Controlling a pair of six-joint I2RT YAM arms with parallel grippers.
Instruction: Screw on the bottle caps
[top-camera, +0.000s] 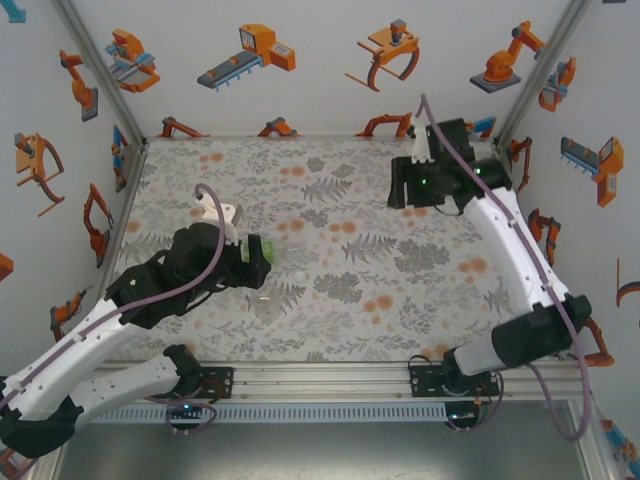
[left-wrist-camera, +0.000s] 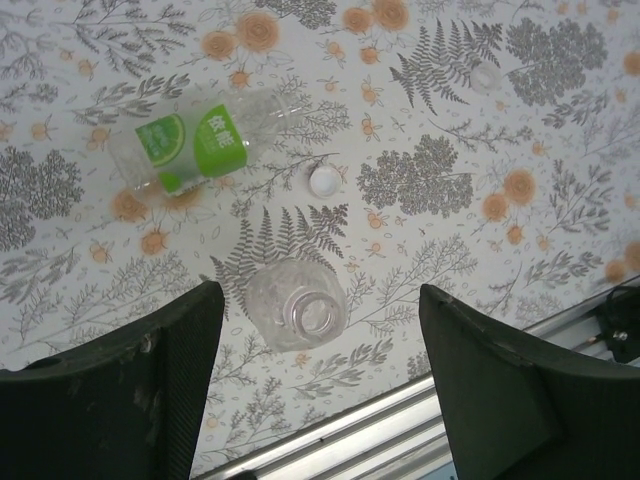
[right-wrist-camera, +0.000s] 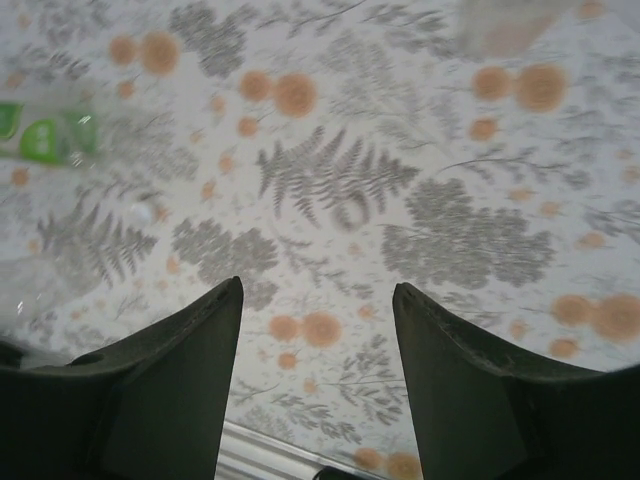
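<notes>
In the left wrist view a colourless bottle stands upright with its mouth uncapped, on the table below the gap between my open left gripper's fingers. A clear bottle with a green label lies on its side farther off, and a white cap lies on the cloth beside it. From above, the left gripper hangs next to the green-labelled bottle. My right gripper hovers open at the back right with nothing in it. The right wrist view shows the green label and a pale cap, both blurred.
A faint transparent item lies on the patterned cloth farther from the left gripper; what it is I cannot tell. A blurred pale object sits at the top edge of the right wrist view. The metal rail borders the table's front.
</notes>
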